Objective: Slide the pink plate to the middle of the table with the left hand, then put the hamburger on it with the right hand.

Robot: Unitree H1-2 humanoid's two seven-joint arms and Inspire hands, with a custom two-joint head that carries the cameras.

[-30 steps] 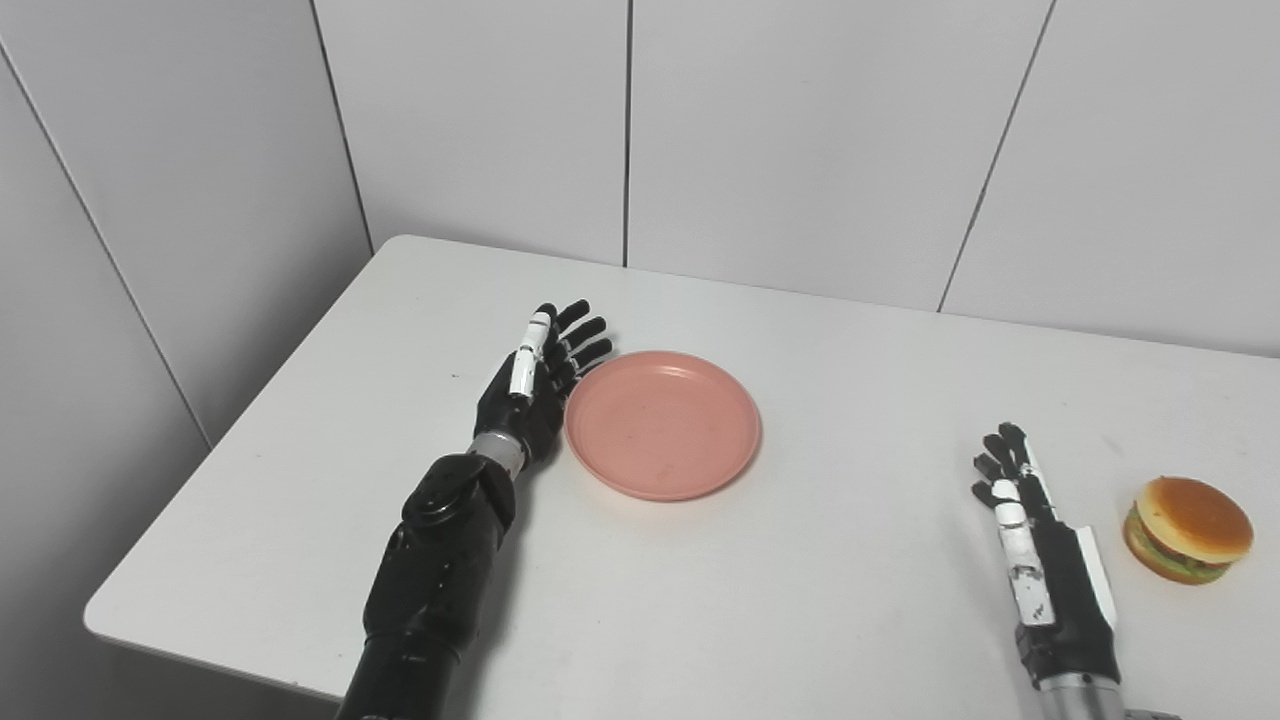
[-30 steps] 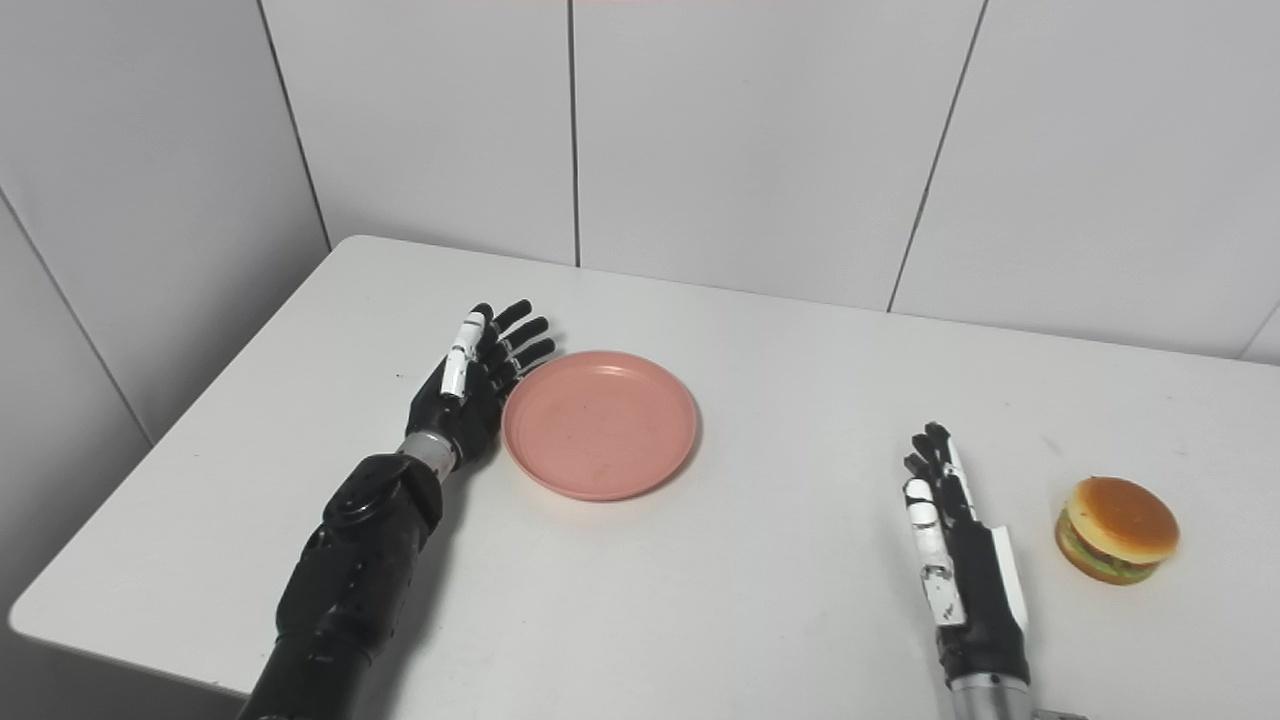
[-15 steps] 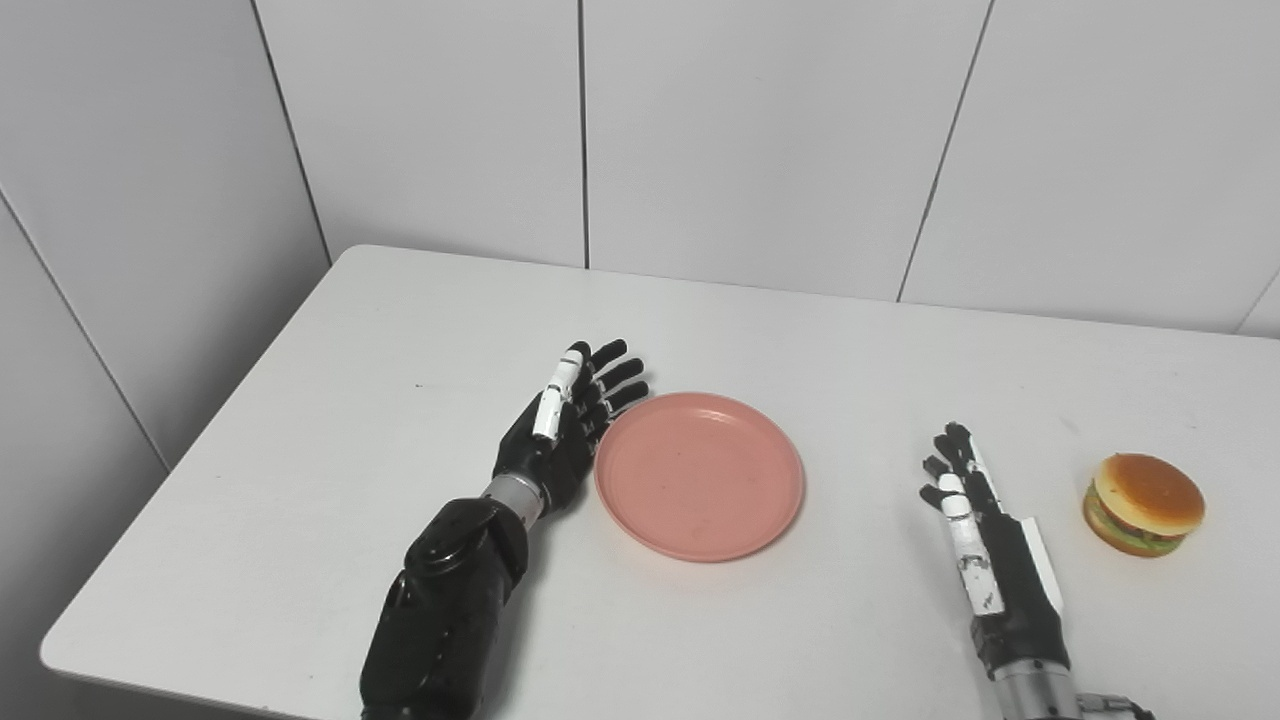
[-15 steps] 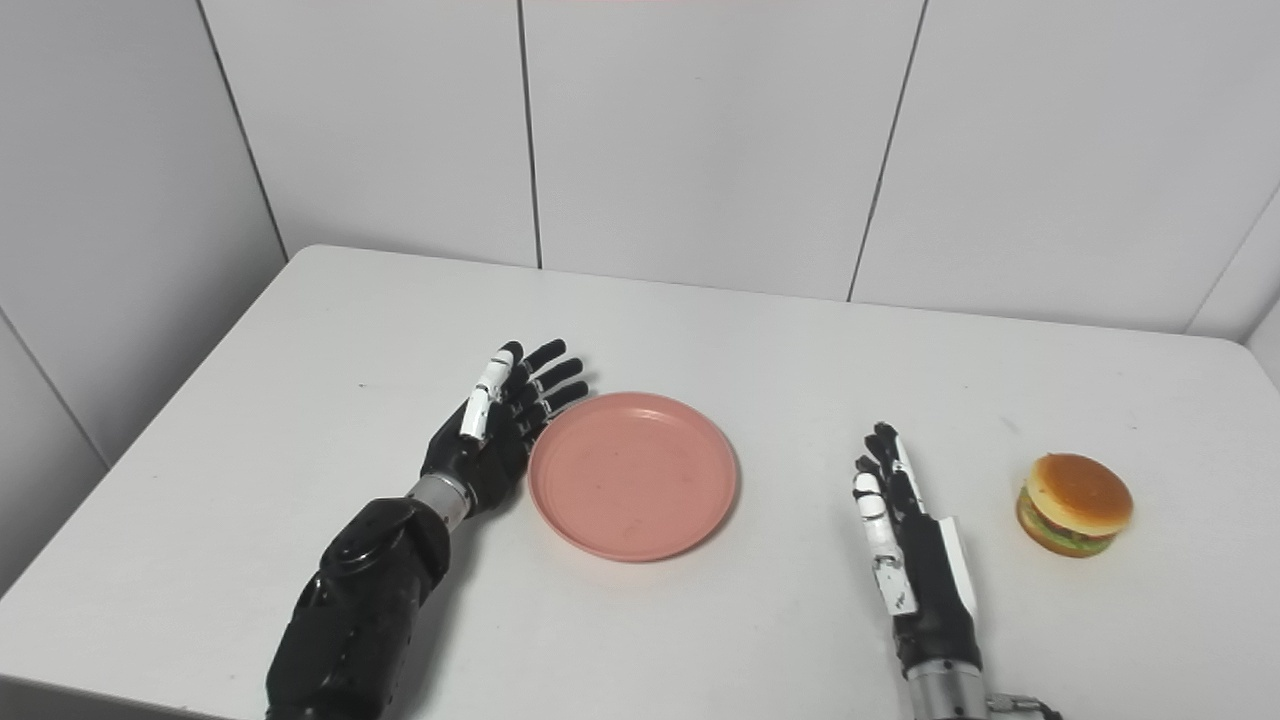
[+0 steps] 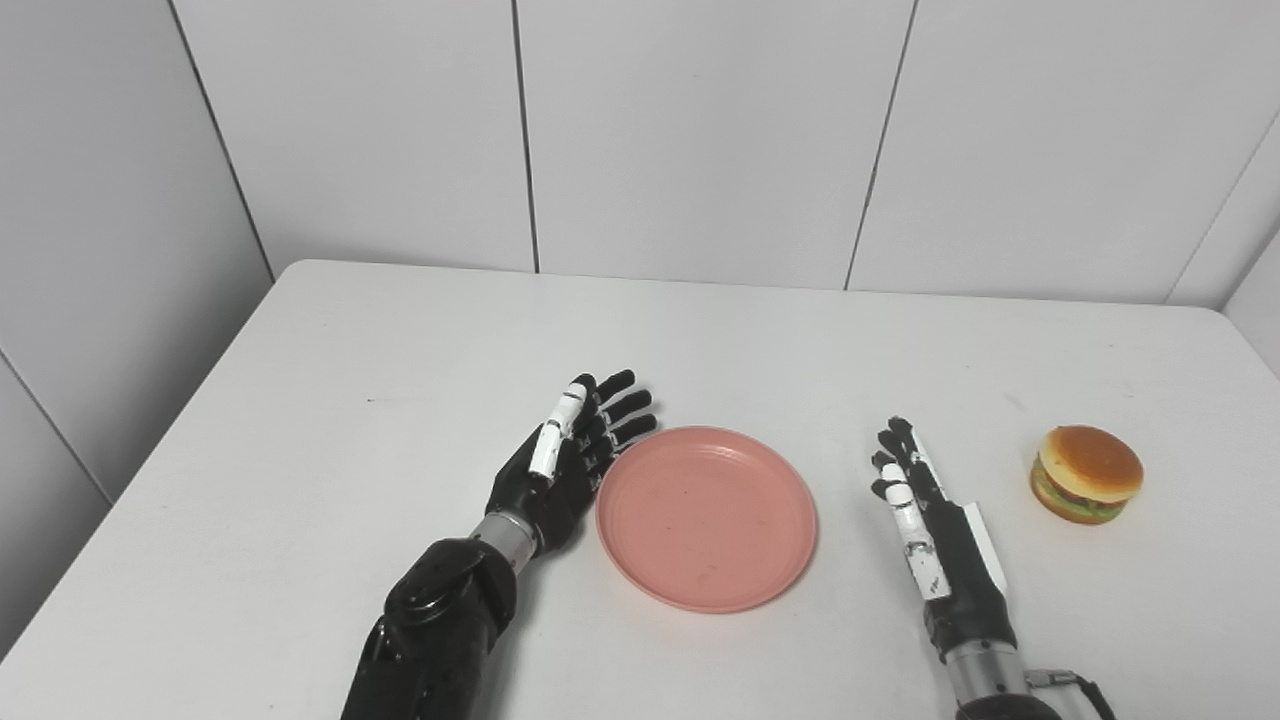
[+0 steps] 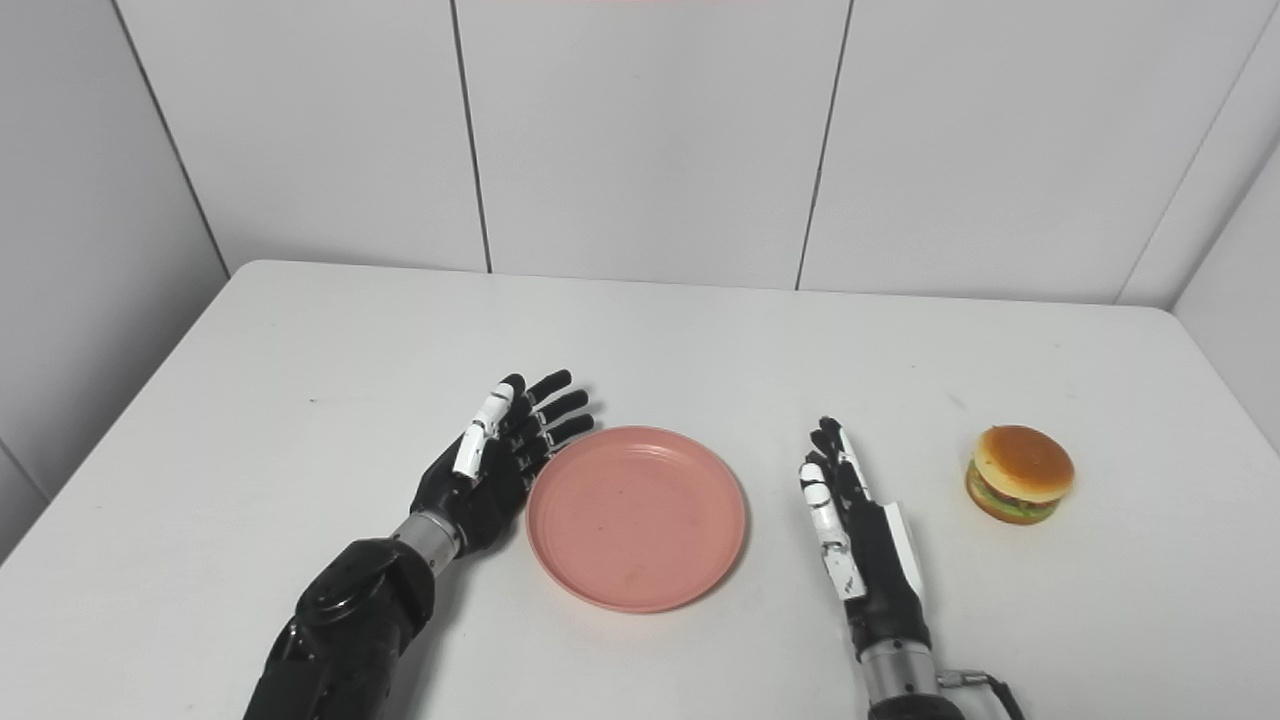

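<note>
The left hand (image 5: 560, 465) stands on edge on the table, palm turned toward the plate, fingers (image 5: 612, 408) straight, spread a little and pointing toward about one o'clock. It grips nothing. Its palm side sits right against the rim of the pink plate (image 5: 707, 516) at the plate's nine to ten o'clock; from where I stand I cannot tell whether the two truly touch or are only just beside one another. The black forearm (image 5: 440, 620) runs back from the wrist toward seven o'clock and leaves at the near edge.

The plate lies flat and bare near the middle of the white table (image 5: 350, 400), a little toward the near side. It holds nothing.

At the plate's three o'clock, apart from its rim, the right hand (image 5: 935, 530) also stands on edge, fingers straight and loosely together, pointing toward eleven to twelve o'clock. It too is released, holding nothing, and its wrist runs off the near edge at about five o'clock.

Beyond that hand, at roughly its two o'clock and clearly apart from it, the hamburger (image 5: 1090, 474) sits upright on the table, bun top up with green and dark layers showing at its side. It is well away from the plate, toward the table's right end.

Pale wall panels (image 5: 700, 130) rise behind the far edge.
</note>
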